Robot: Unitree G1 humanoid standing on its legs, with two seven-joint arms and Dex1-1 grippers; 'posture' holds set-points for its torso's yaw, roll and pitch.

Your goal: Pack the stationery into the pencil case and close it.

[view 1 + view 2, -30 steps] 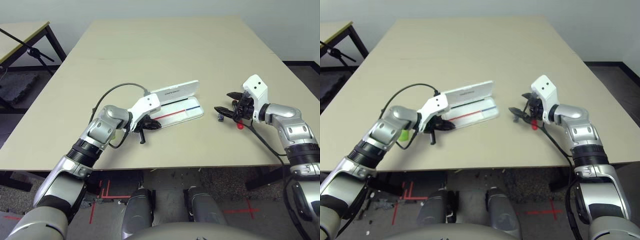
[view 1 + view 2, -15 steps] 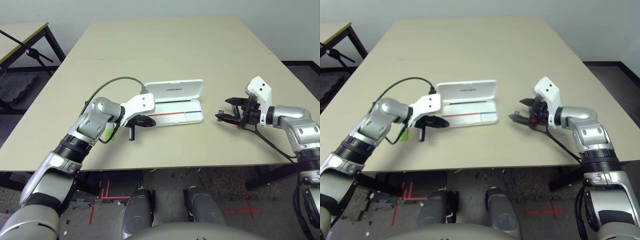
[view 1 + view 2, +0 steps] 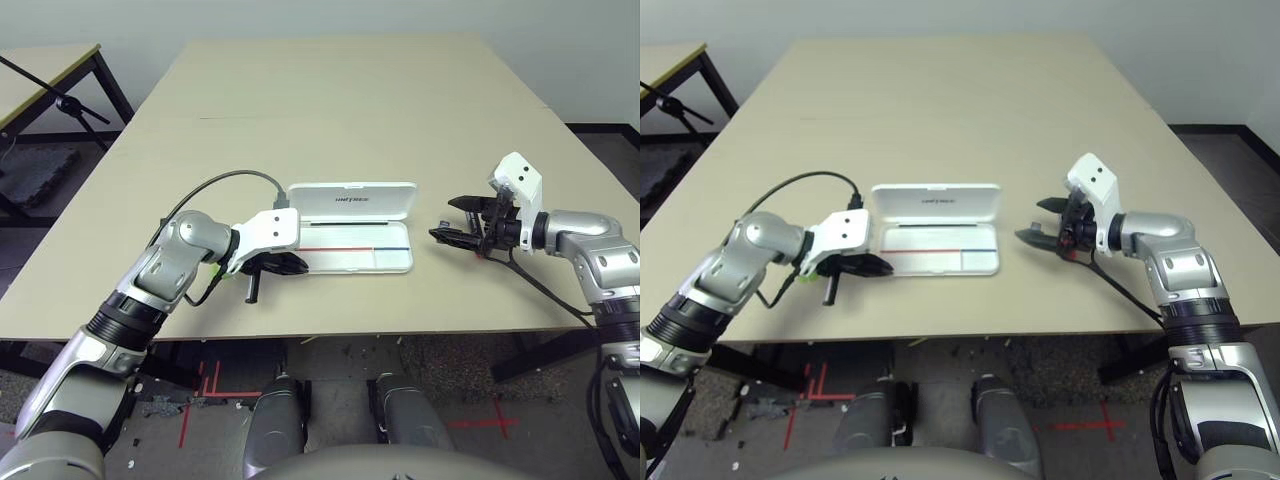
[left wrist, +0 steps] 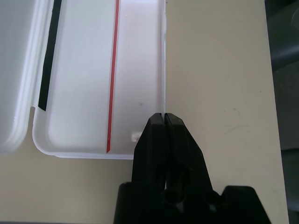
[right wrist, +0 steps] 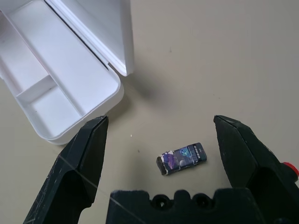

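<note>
Smooth, round-cornered pencil case [image 3: 350, 262] now nearer

a dark printed block [image 5: 181, 158] lies near the open white case [image 5: 63, 60].

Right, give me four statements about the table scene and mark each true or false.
1. The pencil case stands open. True.
2. The left gripper is spread wide. False: its fingers are together.
3. The right gripper is open, with a small dark piece on the table between its fingers. True.
4. The case's compartments are full of stationery. False: no stationery lies in the compartments in view.
</note>
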